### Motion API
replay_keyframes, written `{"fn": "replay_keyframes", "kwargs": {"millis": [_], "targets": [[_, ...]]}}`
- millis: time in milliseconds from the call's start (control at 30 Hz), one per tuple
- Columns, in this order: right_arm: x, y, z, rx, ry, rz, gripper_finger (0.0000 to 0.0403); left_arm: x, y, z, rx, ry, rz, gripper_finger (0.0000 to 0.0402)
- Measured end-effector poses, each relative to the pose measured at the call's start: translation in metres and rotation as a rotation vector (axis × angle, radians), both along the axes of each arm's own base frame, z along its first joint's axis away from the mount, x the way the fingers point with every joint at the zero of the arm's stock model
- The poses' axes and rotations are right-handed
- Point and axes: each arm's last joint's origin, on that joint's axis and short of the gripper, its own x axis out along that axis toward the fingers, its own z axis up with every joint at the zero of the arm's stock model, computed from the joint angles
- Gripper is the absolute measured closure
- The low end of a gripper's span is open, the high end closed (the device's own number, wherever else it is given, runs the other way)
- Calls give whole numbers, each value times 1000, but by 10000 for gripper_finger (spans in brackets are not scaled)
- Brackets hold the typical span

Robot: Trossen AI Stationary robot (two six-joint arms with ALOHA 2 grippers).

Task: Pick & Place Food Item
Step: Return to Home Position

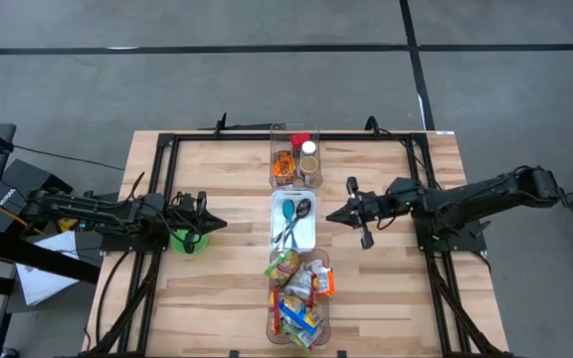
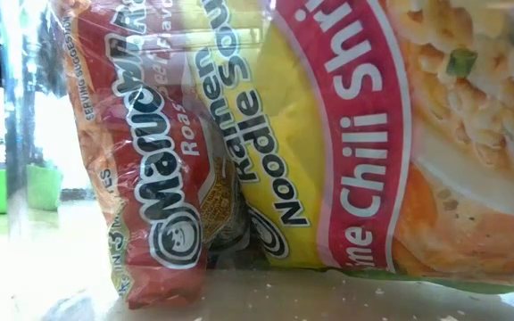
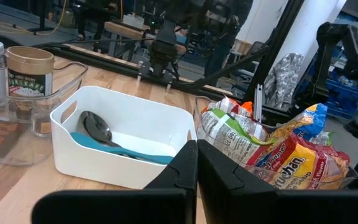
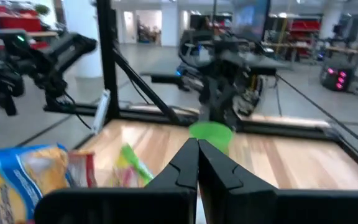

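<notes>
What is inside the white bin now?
Two spoons lie in the white bin: a teal spoon and a dark spoon. Their handles lie close together, so anything beneath them is hidden.

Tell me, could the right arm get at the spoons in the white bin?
Probably yes. The right hand sits shut just beside the open-topped white bin, nothing between them, and the spoons lie uncovered inside. It would need to open first.

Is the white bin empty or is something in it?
Not empty. The white bin holds two spoons, seen from above and the left wrist.
</notes>
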Motion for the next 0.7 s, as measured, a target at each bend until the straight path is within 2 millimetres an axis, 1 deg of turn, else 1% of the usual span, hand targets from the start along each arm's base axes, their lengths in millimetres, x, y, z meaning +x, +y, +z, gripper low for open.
{"fn": "replay_keyframes", "kwargs": {"millis": [133,300,433,700], "targets": [[-16,-5,-20,-2,31,-24,403,0,0,0,0,-1,0,402],[-37,-8,-33,-4,13,-76,403,0,0,1,0,-6,1,402],[-50,-9,-37,-3,-17,-113,403,0,0,1,0,-7,0,402],[-74,-12,-53,-1,-53,-138,403,0,0,1,-1,-8,0,402]]}}
